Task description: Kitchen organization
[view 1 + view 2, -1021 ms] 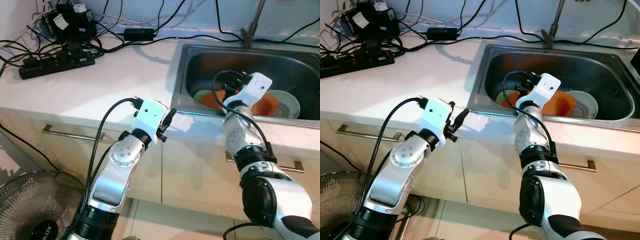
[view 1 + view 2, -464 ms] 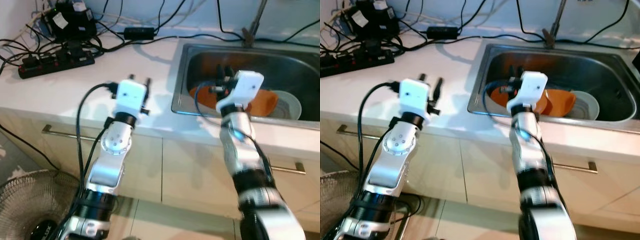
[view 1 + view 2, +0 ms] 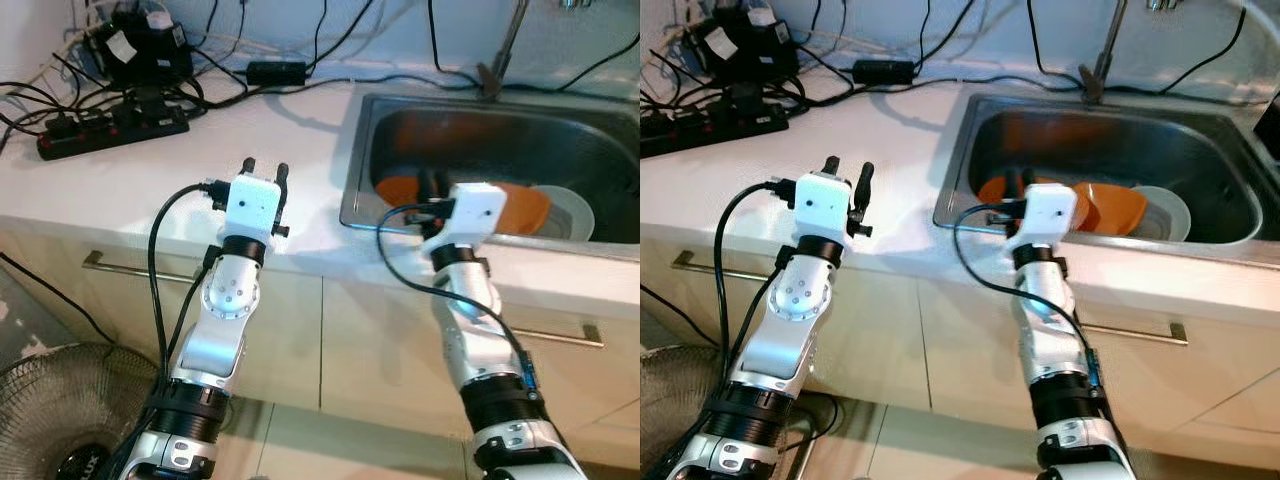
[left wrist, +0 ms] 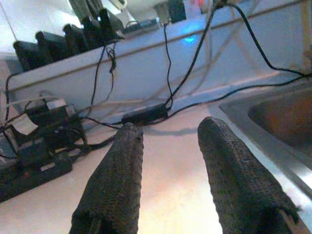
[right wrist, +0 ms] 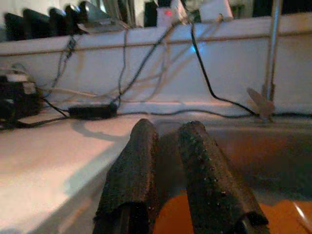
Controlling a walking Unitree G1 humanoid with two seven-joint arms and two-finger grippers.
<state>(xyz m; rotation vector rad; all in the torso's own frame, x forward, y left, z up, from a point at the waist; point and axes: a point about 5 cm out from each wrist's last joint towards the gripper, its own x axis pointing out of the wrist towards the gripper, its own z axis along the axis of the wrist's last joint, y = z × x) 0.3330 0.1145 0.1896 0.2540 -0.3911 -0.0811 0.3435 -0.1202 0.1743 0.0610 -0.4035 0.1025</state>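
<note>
Left gripper (image 3: pixel 265 166) roughly level, fingers parted; right gripper (image 3: pixel 1013 184) nearly closed, empty, above sink (image 3: pixel 970 135).

Bowls (image 3: pixel 1110 205) in sink (image 3: pixel 970 150) — power strip (image 3: pixel 115 125) far left.

A pale kitchen worktop (image 3: pixel 150 180) is running along a light wall, lit softly from above.
Cream cabinet doors (image 3: pixel 370 340) with a metal bar handle (image 3: pixel 140 268) are sitting below it; black cables (image 3: pixel 300 45) and a power strip (image 3: pixel 110 128) are sprawling at the back, a steel tap (image 3: pixel 500 50) is rising behind the sink (image 3: pixel 352 170), and a fan (image 3: pixel 70 410) is standing on the tiled floor (image 3: pixel 300 440).
</note>
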